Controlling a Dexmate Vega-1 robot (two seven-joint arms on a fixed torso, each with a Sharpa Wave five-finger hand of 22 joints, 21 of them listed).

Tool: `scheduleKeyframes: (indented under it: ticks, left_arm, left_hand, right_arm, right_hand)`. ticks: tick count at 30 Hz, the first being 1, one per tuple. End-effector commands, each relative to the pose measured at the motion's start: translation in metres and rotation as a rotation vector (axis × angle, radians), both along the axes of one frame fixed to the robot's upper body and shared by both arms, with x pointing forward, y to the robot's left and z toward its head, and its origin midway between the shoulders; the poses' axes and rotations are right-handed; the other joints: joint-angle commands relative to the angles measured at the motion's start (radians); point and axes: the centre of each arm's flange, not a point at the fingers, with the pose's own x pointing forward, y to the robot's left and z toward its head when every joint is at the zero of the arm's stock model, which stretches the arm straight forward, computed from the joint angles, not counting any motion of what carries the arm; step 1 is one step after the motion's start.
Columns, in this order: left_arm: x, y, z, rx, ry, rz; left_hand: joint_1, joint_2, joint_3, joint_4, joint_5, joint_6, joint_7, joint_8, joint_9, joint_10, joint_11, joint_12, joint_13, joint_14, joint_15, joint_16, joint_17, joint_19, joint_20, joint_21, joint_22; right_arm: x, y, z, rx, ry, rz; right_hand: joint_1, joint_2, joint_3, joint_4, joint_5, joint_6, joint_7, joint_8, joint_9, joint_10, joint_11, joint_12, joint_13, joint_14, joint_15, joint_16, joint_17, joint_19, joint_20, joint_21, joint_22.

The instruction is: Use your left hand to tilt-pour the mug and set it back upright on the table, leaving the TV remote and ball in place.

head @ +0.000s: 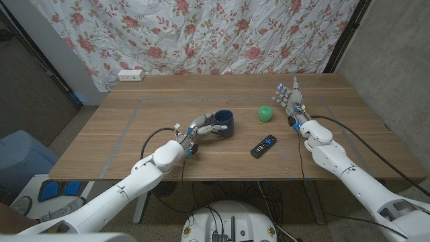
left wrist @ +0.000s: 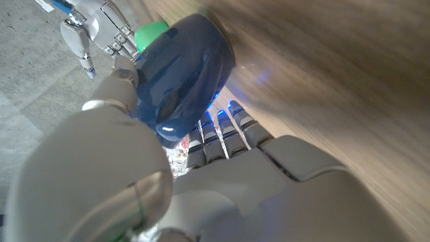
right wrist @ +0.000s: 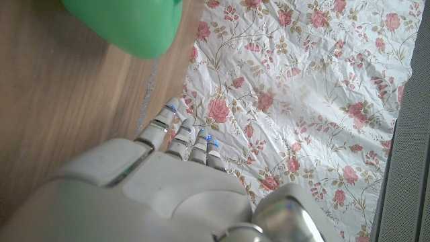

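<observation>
The dark blue mug [head: 224, 124] stands upright near the middle of the table. My left hand [head: 199, 128] grips it from its left side. In the left wrist view the thumb and fingers [left wrist: 216, 132] wrap around the mug [left wrist: 185, 70]. The green ball [head: 267, 113] sits to the right of the mug, and the black TV remote [head: 263, 145] lies in front of the ball. My right hand [head: 290, 101] stands just right of the ball, fingers apart and holding nothing. The ball [right wrist: 127, 23] lies close by in the right wrist view.
A white power strip [head: 131, 75] lies at the table's back left edge. A floral curtain [head: 222, 33] hangs behind the table. Thin tape lines [head: 127, 131] mark a rectangle on the wood. Bare wood lies left of the mug.
</observation>
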Motion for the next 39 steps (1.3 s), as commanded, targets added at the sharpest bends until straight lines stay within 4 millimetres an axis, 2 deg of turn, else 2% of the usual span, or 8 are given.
scheduleKeyframes:
  ticks: [1, 7, 13, 18, 20, 23, 27, 39]
  left_arm:
    - [0.003, 0.007, 0.006, 0.012, -0.008, -0.009]
    - [0.004, 0.008, 0.011, 0.02, -0.02, -0.011]
    - [0.005, 0.008, 0.015, 0.018, -0.029, -0.02]
    - [0.006, 0.008, 0.018, 0.034, -0.034, -0.034]
    - [0.006, 0.008, 0.019, 0.04, -0.036, -0.04]
    - [0.006, 0.009, 0.02, 0.047, -0.04, -0.042]
    - [0.007, 0.01, 0.022, 0.06, -0.04, -0.048]
    - [0.01, 0.016, 0.023, 0.059, -0.039, -0.041]
  left_hand:
    - [-0.064, 0.039, 0.013, 0.022, 0.006, -0.022, -0.005, -0.027, 0.003, -0.016, 0.004, -0.002, -0.015, -0.015, 0.001, -0.001, 0.002, -0.016, 0.001, -0.004, 0.001]
    - [-0.067, 0.031, 0.008, 0.022, 0.006, -0.027, -0.005, -0.044, 0.003, -0.028, 0.009, -0.003, -0.028, -0.03, 0.002, -0.002, 0.002, -0.025, 0.0, -0.005, 0.0]
    - [-0.069, 0.021, 0.003, 0.022, 0.008, -0.053, 0.005, -0.077, 0.003, -0.044, 0.024, -0.003, -0.048, -0.049, 0.009, -0.002, 0.002, -0.043, 0.0, -0.006, -0.001]
    - [-0.069, 0.012, -0.001, 0.022, 0.01, -0.084, 0.006, -0.113, 0.003, -0.067, 0.022, -0.006, -0.07, -0.068, 0.012, -0.002, 0.001, -0.063, -0.002, -0.009, -0.002]
    - [-0.07, 0.008, -0.002, 0.023, 0.011, -0.091, 0.007, -0.126, 0.003, -0.081, 0.007, -0.007, -0.08, -0.082, 0.011, -0.003, 0.001, -0.077, -0.003, -0.01, -0.003]
    - [-0.071, 0.004, -0.004, 0.023, 0.012, -0.104, 0.007, -0.143, 0.003, -0.1, 0.0, -0.01, -0.091, -0.102, 0.015, -0.005, 0.001, -0.092, -0.005, -0.011, -0.003]
    - [-0.069, -0.005, -0.006, 0.022, 0.013, -0.125, 0.009, -0.167, 0.004, -0.125, 0.007, -0.012, -0.108, -0.124, 0.018, -0.004, 0.001, -0.117, -0.011, -0.013, -0.004]
    - [-0.064, -0.015, -0.008, 0.021, 0.013, -0.133, 0.017, -0.185, 0.005, -0.143, 0.022, -0.009, -0.125, -0.154, 0.031, -0.005, 0.001, -0.134, -0.009, -0.012, -0.005]
  right_arm:
    - [0.0, 0.0, 0.0, 0.0, 0.0, 0.0]
    - [0.0, 0.0, 0.0, 0.0, 0.0, 0.0]
    - [0.0, 0.0, 0.0, 0.0, 0.0, 0.0]
    - [0.0, 0.0, 0.0, 0.0, 0.0, 0.0]
    - [0.0, 0.0, 0.0, 0.0, 0.0, 0.0]
    - [0.0, 0.0, 0.0, 0.0, 0.0, 0.0]
    - [0.0, 0.0, 0.0, 0.0, 0.0, 0.0]
    - [0.0, 0.0, 0.0, 0.0, 0.0, 0.0]
  right_hand:
    - [0.005, 0.057, -0.008, 0.001, 0.005, 0.007, -0.002, 0.0, 0.002, 0.003, -0.003, 0.001, 0.002, 0.008, -0.005, 0.008, 0.002, 0.002, 0.001, 0.009, 0.002]
    - [0.005, 0.057, -0.008, 0.001, 0.005, 0.008, -0.002, 0.001, 0.002, 0.003, -0.003, 0.001, 0.002, 0.007, -0.006, 0.008, 0.002, 0.002, 0.001, 0.009, 0.002]
    - [0.005, 0.057, -0.008, 0.001, 0.005, 0.008, -0.001, 0.001, 0.002, 0.003, -0.004, 0.001, 0.002, 0.007, -0.005, 0.008, 0.002, 0.002, 0.001, 0.009, 0.002]
    - [0.005, 0.057, -0.008, 0.001, 0.005, 0.009, -0.001, 0.001, 0.002, 0.003, -0.003, 0.001, 0.002, 0.007, -0.004, 0.008, 0.002, 0.002, 0.001, 0.009, 0.002]
    - [0.005, 0.057, -0.008, 0.001, 0.005, 0.009, -0.003, 0.001, 0.002, 0.004, -0.003, 0.002, 0.002, 0.008, -0.004, 0.008, 0.002, 0.002, 0.001, 0.009, 0.002]
    - [0.005, 0.057, -0.008, 0.001, 0.005, 0.008, -0.001, 0.001, 0.002, 0.004, -0.003, 0.001, 0.002, 0.007, -0.003, 0.008, 0.002, 0.002, 0.001, 0.009, 0.002]
    - [0.005, 0.057, -0.009, 0.001, 0.005, 0.008, -0.001, 0.001, 0.002, 0.003, -0.003, 0.001, 0.002, 0.008, -0.003, 0.008, 0.002, 0.002, 0.001, 0.009, 0.002]
    - [0.005, 0.057, -0.009, 0.001, 0.006, 0.008, -0.002, 0.001, 0.002, 0.002, -0.002, 0.001, 0.002, 0.008, -0.004, 0.008, 0.002, 0.003, 0.0, 0.009, 0.002]
